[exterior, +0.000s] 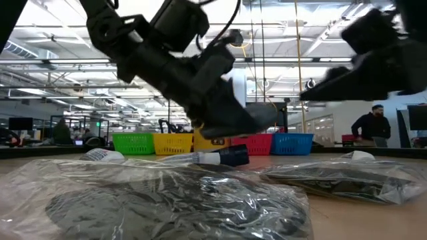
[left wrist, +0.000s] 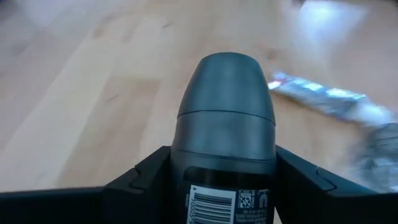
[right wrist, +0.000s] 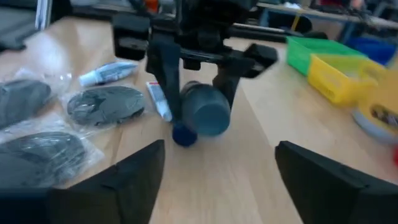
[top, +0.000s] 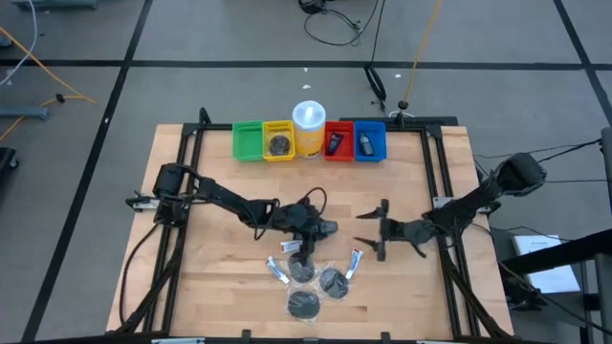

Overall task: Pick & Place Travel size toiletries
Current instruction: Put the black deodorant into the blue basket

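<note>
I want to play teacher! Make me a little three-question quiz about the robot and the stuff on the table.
1. True or false: the left gripper is shut on a dark grey oblong bottle.
2. Which way do the four coloured plastic bins run, from the picture's left in the high view?
A) green, yellow, red, blue
B) blue, red, yellow, green
3. Fill in: the right gripper hangs over the wooden table with its fingers ____.

Key: 1 true; 2 A; 3 open.
</note>
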Available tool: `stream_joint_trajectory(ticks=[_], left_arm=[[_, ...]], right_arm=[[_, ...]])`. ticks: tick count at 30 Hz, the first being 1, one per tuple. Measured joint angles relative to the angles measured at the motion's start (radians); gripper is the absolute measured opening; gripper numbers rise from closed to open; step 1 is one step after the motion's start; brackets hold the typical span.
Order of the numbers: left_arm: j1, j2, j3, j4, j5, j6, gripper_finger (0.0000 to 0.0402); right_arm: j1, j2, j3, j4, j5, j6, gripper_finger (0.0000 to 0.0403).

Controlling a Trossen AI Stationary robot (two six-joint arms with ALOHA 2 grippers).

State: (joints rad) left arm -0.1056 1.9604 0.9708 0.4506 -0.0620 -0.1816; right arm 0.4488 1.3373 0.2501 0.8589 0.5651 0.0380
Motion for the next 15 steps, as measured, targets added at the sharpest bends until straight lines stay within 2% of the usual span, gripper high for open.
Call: stream_joint_trajectory(ticks=[4,9,12,15], left_arm=[[-0.018,-0.001,0.03,-0.039,0.013,-0.003,0.0218],[-0.021,-0.001,0.035,-0.034,0.086,-0.046,0.0205],[-0.016,-0.001,0.035,-0.031,0.11,-0.08,0.0206],[-0.012,-0.001,0.035,-0.03,0.115,-0.092,0.022]], right_arm=[[-0.037,0.105,0.108,-0.006,-0.08,-0.261,0.0329],[-0.056,0.223,0.245,-0.1,-0.175,-0.605,0.0332],[-0.056,0.295,0.298,-0.109,-0.174,-0.818,0.0327],[-0.055,0.344,0.333,-0.096,-0.173,-0.966,0.0319]])
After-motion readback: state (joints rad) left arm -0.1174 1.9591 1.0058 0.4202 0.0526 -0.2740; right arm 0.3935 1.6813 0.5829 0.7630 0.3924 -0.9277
